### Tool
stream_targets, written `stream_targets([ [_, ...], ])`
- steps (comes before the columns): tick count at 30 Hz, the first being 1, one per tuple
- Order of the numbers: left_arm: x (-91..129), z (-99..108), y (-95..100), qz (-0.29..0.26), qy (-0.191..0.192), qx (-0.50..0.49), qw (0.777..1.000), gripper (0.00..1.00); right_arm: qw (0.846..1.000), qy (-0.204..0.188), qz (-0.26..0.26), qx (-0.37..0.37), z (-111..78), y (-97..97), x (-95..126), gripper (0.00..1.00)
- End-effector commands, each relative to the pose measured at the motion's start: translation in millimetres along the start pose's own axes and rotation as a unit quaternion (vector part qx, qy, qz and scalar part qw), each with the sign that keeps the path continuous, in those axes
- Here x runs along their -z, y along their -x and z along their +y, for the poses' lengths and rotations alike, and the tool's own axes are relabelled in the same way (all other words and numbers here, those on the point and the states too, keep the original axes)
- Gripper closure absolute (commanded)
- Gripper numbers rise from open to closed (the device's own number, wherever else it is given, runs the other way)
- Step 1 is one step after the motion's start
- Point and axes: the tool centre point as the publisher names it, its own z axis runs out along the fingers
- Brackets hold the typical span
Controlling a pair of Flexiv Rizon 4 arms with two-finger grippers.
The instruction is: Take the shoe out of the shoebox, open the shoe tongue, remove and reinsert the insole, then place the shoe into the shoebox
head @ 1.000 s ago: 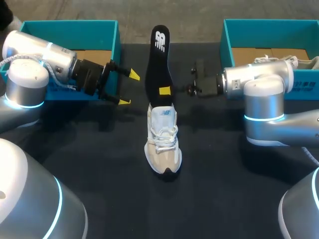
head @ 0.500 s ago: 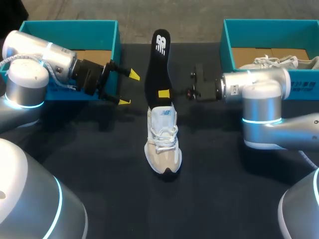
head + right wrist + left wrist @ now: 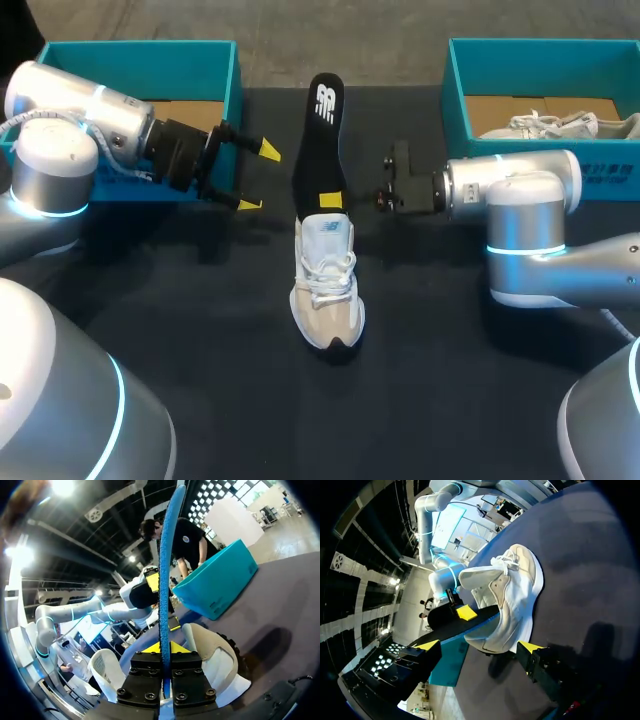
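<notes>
Seen from the head view, the shoe [image 3: 326, 285] lies mid-worktop [image 3: 450, 380], toe toward the robot, with dark worktop showing on both sides of it and in front. The black insole [image 3: 322, 130] runs from its heel opening toward the far edge. The right claw [image 3: 330, 200] comes in from the right and is closed on the insole just beyond the heel. The left claw [image 3: 252, 178] is spread wide and holds nothing; it sits near the insole's left side, in front of the left shoebox [image 3: 140, 48]. The right shoebox [image 3: 540, 46], at the far right corner, holds a second shoe [image 3: 545, 125]. In the left wrist view the left claw [image 3: 479, 647], fingers far apart, has the shoe [image 3: 507, 600] ahead of it, not touching, and the insole [image 3: 482, 619] juts from the heel. In the right wrist view the right claw [image 3: 163, 650] pinches the insole [image 3: 164, 570], seen edge-on. The shoe [image 3: 212, 652] is just beyond it and the left shoebox [image 3: 220, 580] farther off.
</notes>
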Motion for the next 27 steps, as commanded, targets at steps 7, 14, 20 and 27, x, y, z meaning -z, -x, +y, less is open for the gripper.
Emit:
stream_targets([
  [7,-0.5,1.0,-0.7,0.0,0.0,-0.001,1.0,0.0,1.0,-0.007,-0.007,-0.006,-9.9,-1.2,-1.9,1.0],
  [14,-0.5,1.0,-0.7,0.0,0.0,-0.001,1.0,0.0,1.0,-0.022,-0.015,-0.007,-18.8,-3.1,-2.1,1.0],
  [20,-0.5,1.0,-0.7,0.0,0.0,-0.001,1.0,0.0,0.999,-0.024,-0.016,-0.014,-28.0,-4.4,-2.3,1.0],
  [27,-0.5,1.0,-0.7,0.0,0.0,-0.001,1.0,0.0,0.999,-0.021,-0.019,-0.016,-28.4,-5.5,-1.6,1.0],
])
